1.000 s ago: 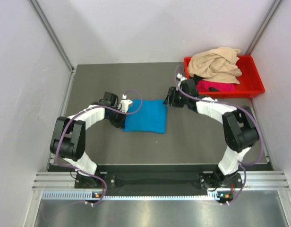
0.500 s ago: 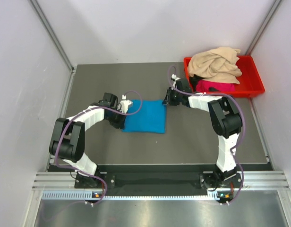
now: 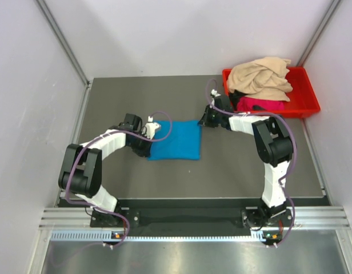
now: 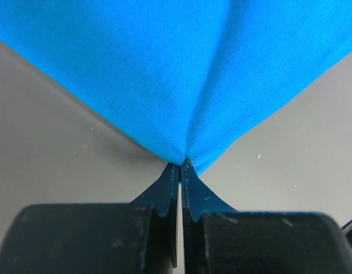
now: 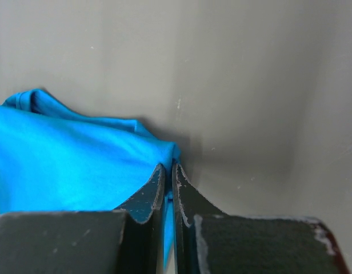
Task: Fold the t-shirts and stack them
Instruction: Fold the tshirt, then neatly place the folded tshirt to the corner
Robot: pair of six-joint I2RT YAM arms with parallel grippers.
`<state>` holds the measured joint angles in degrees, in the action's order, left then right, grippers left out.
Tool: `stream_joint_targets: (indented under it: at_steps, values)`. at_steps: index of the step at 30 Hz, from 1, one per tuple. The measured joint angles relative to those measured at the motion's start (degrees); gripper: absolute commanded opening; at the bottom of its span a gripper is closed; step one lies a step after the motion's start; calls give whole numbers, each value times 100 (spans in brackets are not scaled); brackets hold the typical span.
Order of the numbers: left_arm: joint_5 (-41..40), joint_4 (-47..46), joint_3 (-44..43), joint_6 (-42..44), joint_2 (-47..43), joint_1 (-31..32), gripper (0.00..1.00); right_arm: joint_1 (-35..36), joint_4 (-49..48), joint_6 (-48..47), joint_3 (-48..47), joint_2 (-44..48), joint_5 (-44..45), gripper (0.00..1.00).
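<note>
A folded turquoise-blue t-shirt lies flat on the dark table. My left gripper is shut on its near-left corner; the left wrist view shows the blue cloth pinched at the fingertips. My right gripper is shut on the shirt's far-right corner, with blue cloth caught between the jaws in the right wrist view. A beige-tan t-shirt lies crumpled on a magenta-pink t-shirt at the back right.
The beige and pink shirts sit in a red plastic bin at the table's back right corner. White walls enclose the table on three sides. The arm bases stand at the near edge.
My right gripper has shut on the blue shirt's far-right corner, and the right arm's elbow has swung in toward the middle. The left arm and the shirt have hardly moved.
</note>
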<state>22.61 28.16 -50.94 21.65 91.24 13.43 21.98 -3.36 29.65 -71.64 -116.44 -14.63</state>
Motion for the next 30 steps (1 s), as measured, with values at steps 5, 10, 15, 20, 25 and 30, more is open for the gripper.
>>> stream_joint_targets:
  at_steps: [5,10,15,20,25,30]
  values:
    - [9,7,0,83,-2,0,0,-2,-11,46,28,15,61,0]
    - [11,76,-26,144,-114,-2,50,-2,-76,42,127,79,57,28]
    - [-76,315,-385,50,-153,-13,55,-74,-173,59,153,87,4,45]
    - [-442,319,-997,-35,-304,-74,45,-105,129,-31,153,304,251,52]
    - [-304,-166,-1458,-315,-372,-85,6,-52,597,-149,151,960,887,31]
    - [-98,-485,-1801,-448,411,61,1,214,282,-28,415,1735,1084,0]
